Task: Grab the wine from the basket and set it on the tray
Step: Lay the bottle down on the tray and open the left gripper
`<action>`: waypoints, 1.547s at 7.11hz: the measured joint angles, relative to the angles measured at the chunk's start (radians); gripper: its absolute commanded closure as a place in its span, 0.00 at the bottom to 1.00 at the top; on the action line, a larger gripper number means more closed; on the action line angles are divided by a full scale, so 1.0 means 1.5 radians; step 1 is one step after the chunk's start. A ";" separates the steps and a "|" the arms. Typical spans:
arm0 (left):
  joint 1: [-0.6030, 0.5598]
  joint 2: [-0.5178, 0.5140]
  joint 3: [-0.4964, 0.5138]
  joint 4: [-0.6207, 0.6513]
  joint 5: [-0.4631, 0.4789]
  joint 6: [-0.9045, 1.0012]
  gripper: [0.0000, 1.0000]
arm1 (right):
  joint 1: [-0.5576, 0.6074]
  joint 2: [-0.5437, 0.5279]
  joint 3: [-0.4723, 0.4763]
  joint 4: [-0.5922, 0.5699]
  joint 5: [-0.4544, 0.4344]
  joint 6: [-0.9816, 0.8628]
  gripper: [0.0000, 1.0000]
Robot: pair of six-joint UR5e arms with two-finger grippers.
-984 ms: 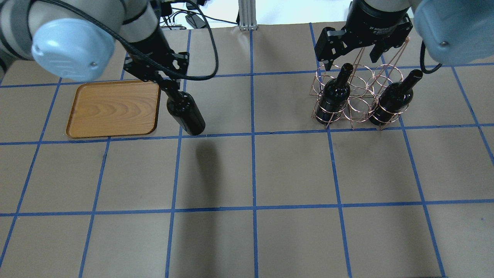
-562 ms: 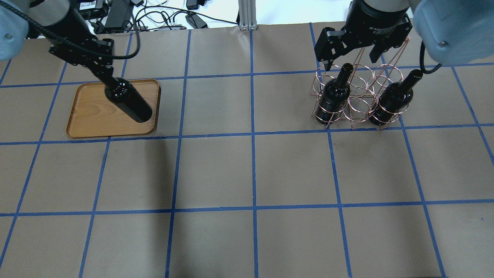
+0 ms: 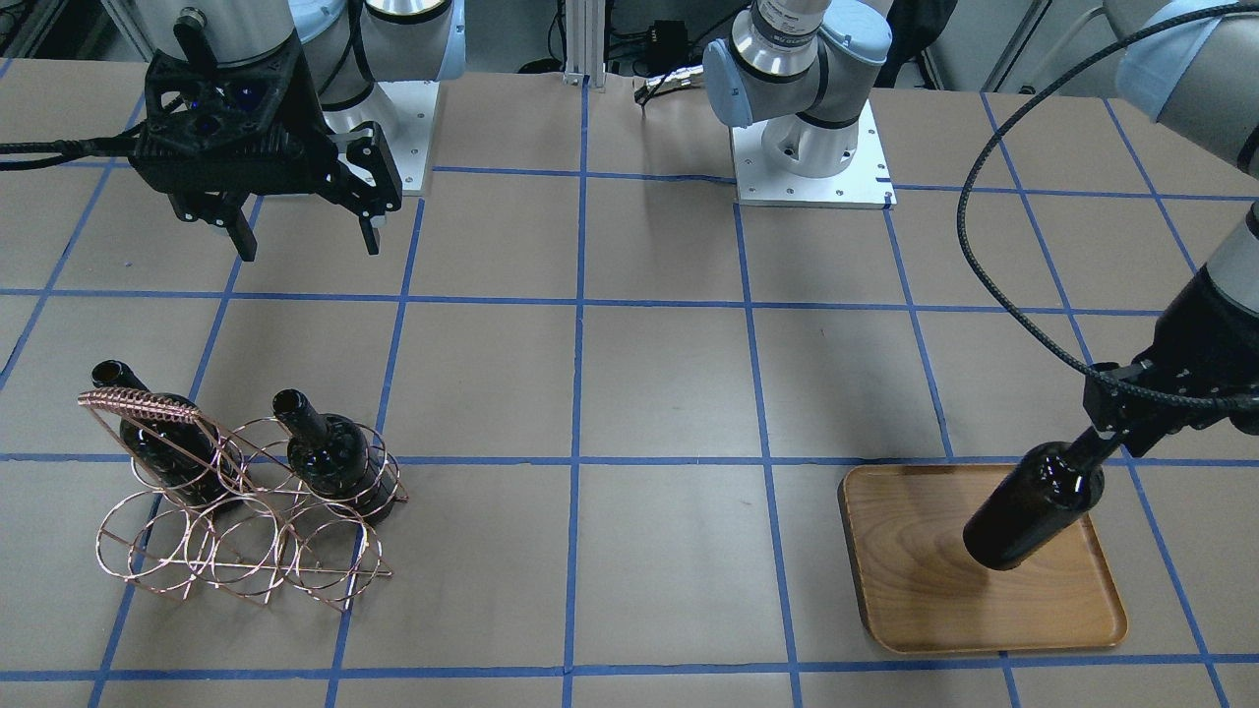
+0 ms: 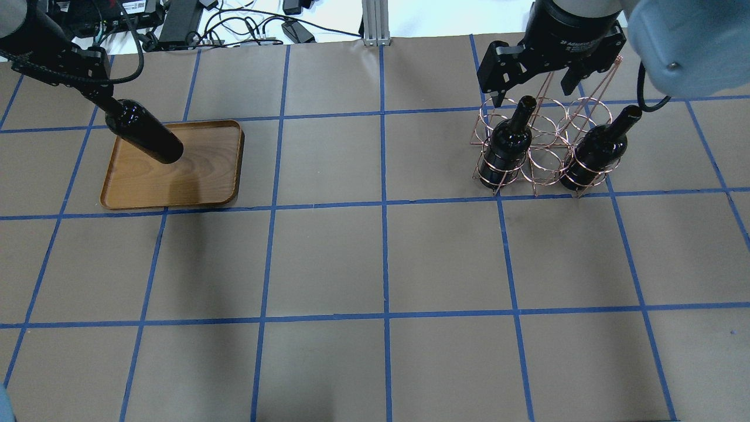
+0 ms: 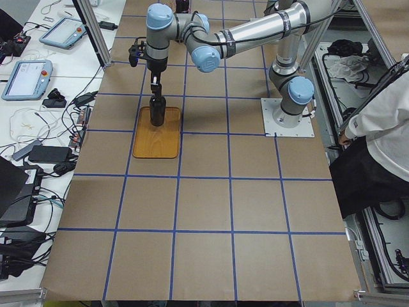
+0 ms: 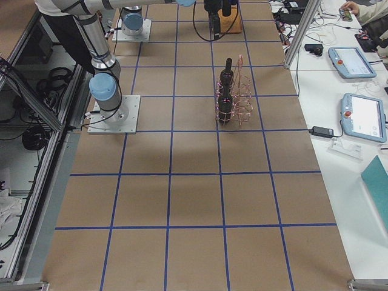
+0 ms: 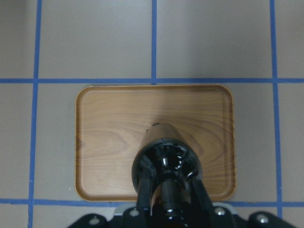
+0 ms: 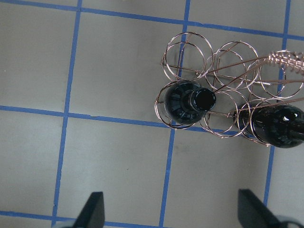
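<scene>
left wrist-mounted: wine (image 7: pixel 164 142) in left fingers (image 7: pixel 199 197) over tray (image 7: pixel 109 123), inside its rim; right fingers (image 8: pixel 93 211) wide, off basket (image 8: pixel 284 60)

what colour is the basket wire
Copper-pink wire basket; clearest in the right wrist view.

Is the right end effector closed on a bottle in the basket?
No, the right end effector hangs open with nothing between its fingers, apart from the basket.

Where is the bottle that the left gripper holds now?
In the overhead view the wine hangs at the far left, held by its neck in the left gripper, over the tray.
</scene>
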 measured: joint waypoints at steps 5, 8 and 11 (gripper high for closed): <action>0.003 -0.026 -0.015 0.033 0.001 0.031 0.00 | 0.000 0.000 0.001 0.000 0.000 0.002 0.00; -0.003 -0.018 -0.018 0.014 0.003 0.022 0.00 | 0.000 0.000 0.001 0.000 0.000 0.002 0.00; -0.027 0.072 -0.001 -0.079 0.006 0.002 0.00 | 0.000 0.001 0.001 -0.001 0.000 0.001 0.00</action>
